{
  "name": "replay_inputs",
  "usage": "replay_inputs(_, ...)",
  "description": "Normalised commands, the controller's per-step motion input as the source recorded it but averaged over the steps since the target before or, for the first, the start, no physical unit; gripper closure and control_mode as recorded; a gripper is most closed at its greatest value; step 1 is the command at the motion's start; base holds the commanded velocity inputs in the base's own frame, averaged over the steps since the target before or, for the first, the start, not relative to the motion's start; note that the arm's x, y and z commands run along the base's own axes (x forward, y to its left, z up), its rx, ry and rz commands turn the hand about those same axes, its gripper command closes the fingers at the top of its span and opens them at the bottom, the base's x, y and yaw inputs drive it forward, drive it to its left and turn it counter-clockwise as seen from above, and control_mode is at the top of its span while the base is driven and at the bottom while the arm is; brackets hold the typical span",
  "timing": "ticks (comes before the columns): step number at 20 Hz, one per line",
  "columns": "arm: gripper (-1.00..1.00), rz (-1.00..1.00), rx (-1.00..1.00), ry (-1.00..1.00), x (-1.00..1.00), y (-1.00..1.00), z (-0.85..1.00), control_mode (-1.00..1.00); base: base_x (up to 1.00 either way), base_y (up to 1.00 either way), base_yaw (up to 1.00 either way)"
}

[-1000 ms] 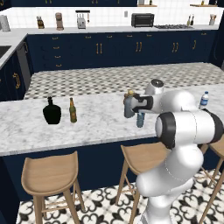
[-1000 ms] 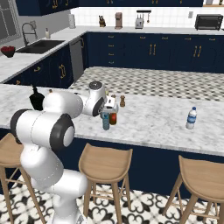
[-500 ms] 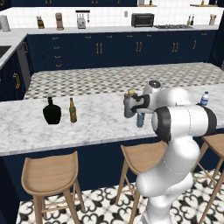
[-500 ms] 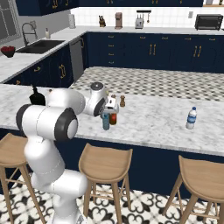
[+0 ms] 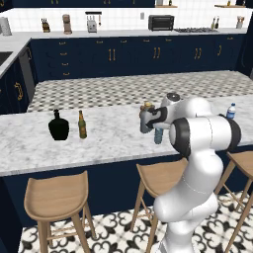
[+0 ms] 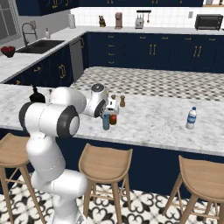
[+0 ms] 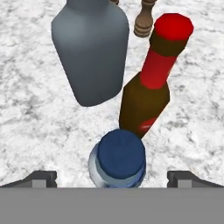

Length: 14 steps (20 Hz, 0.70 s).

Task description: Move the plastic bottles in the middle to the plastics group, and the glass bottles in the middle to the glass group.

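Left base view: gripper point(image 5: 148, 120) at centre frame largely hidden by own wrist; finger gap could not be told. Grey bottle point(image 5: 145, 117) partly covered, blue bottle point(image 5: 158, 135) just beside. Black bottle point(image 5: 59, 126) and beer bottle point(image 5: 82, 124) seen at left, water bottle point(image 5: 230, 110) at right edge.

Right base view: blue bottle point(image 6: 106, 121) and red-brown bottle point(image 6: 113, 119) half hidden under hand.

Hand view: finger tips point(image 7: 40, 177) spread wide at lower corners, nothing gripped; blue bottle cap centred between, low in frame; grey bottle cut off at top.

Three wooden stools point(image 5: 54, 193) line the marble table point(image 5: 111, 136); a toaster oven point(image 5: 160, 22) sits by the back wall, a sink point(image 6: 39, 46) left
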Motion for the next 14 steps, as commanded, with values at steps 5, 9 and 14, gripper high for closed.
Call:
replay_inputs(5,-1.00,0.00,0.00,0.00,0.10,0.00,-0.06,-1.00,0.00,0.00,0.00)
replay_inputs(9,-1.00,0.00,0.00,0.00,0.06,-0.05,-0.06,-1.00,0.00,0.00,0.00)
replay_inputs(14,-1.00,0.00,0.00,0.00,0.02,-0.04,-0.01,-1.00,0.00,0.00,0.00)
